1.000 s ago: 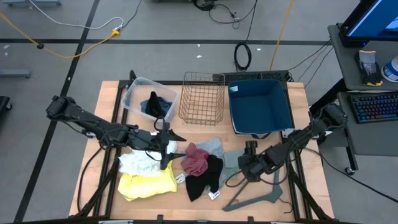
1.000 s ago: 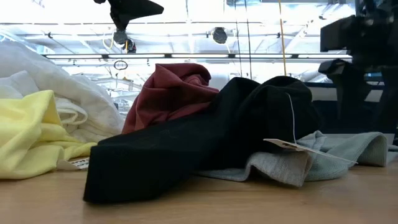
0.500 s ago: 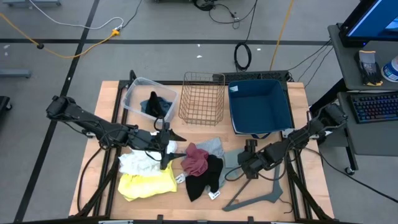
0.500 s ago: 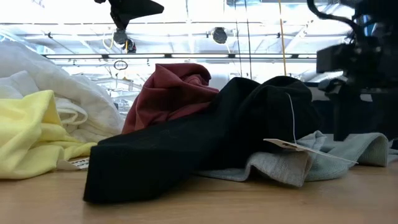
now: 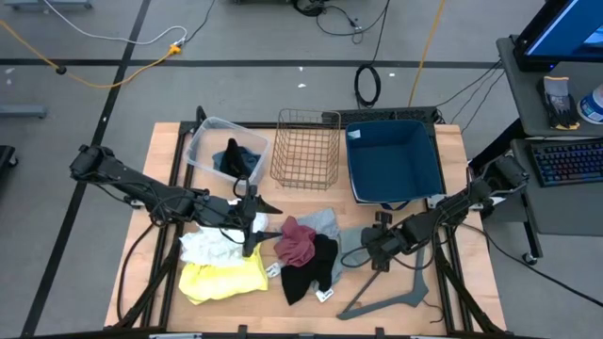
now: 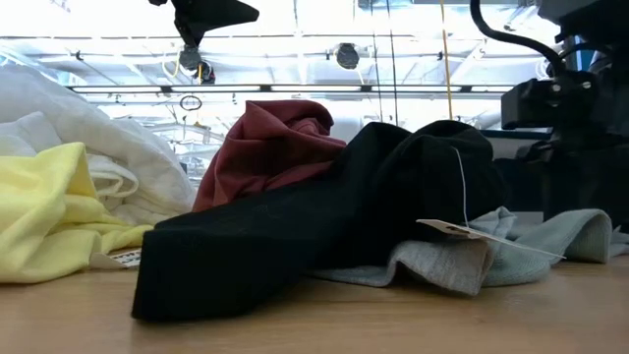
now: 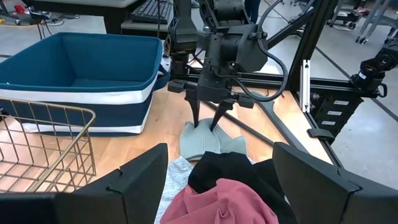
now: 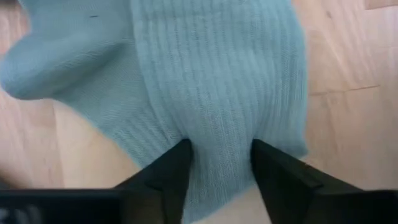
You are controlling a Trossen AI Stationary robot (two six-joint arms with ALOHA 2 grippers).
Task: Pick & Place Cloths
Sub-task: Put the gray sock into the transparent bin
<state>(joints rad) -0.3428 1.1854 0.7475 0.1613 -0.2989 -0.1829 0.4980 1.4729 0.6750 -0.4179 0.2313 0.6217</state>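
I have the right gripper (image 7: 208, 121) pinching a ribbed fold of the blue-grey cloth (image 7: 202, 140) beside the black garment (image 5: 316, 268); soft, light knit should bunch and lift easily.

1. Along the far edge of the counter (image 5: 471, 188) stand three containers in a row: a tub (image 5: 209, 134) at left, a wire basket (image 5: 306, 149) in the middle, a bin (image 5: 395, 162) at right.
2. Two cloths lie in the tub.
3. The other cloths (image 5: 283, 252) lie heaped near the front edge.
4. A hanger (image 5: 396, 295) lies right of the heap.
5. The right end effector (image 5: 361, 252) is down on the heap's rightmost cloth (image 7: 200, 140).
6. The left end effector (image 5: 256, 224) hangs over the heap's left part.
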